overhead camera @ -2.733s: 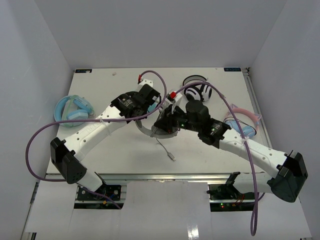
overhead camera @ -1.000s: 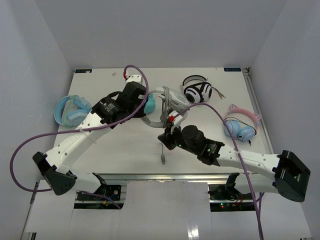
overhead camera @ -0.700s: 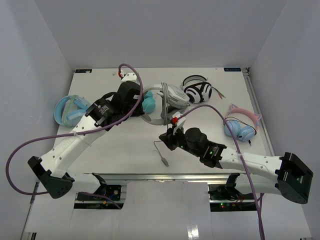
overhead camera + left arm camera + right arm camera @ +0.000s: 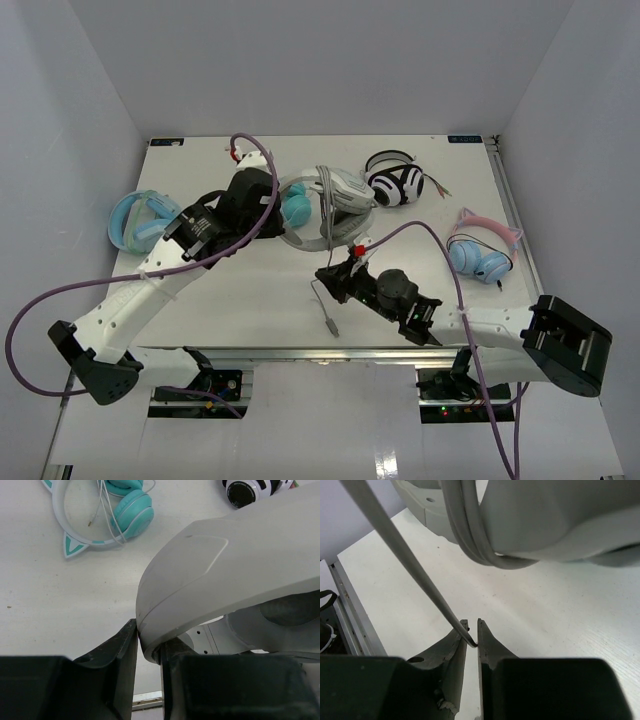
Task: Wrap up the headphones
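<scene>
The light grey headphones (image 4: 340,195) are held above the table's middle, with several turns of their thin grey cable round the headband (image 4: 470,540). My left gripper (image 4: 284,220) is shut on the headband (image 4: 200,575), as the left wrist view (image 4: 148,645) shows. My right gripper (image 4: 332,280) is shut on the loose cable (image 4: 400,545), which runs taut up to the headphones. The cable's tail (image 4: 322,305) and plug (image 4: 331,325) hang from my right gripper.
Black-and-white striped headphones (image 4: 396,184) lie at the back. Teal cat-ear headphones (image 4: 120,510) lie under the held pair. Pale blue headphones (image 4: 140,220) are at the left and pink-and-blue cat-ear headphones (image 4: 482,252) at the right.
The left arm raised the headphones a little. The right gripper came forward and low with the cable, and the cable now runs taut.
</scene>
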Robot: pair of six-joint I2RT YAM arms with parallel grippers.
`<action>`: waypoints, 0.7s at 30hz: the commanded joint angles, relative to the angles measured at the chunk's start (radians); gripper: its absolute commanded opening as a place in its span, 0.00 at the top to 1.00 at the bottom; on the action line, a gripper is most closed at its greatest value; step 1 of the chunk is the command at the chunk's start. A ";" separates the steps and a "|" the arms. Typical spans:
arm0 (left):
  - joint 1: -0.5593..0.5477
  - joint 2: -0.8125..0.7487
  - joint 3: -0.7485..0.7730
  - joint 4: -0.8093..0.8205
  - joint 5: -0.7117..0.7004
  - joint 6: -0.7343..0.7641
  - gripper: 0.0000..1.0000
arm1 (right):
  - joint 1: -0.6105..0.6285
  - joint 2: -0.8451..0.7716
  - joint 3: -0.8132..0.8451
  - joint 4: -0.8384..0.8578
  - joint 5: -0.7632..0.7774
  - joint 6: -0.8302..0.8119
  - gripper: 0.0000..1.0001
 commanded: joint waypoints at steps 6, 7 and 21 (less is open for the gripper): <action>-0.002 -0.099 -0.023 0.147 0.067 -0.059 1.00 | 0.002 0.102 -0.034 0.307 0.044 -0.031 0.80; -0.002 -0.100 -0.029 0.150 0.070 -0.060 1.00 | 0.002 0.114 -0.034 0.331 0.049 -0.033 0.80; -0.002 -0.122 -0.045 0.157 0.086 -0.063 1.00 | 0.002 0.301 -0.039 0.606 0.056 -0.073 0.72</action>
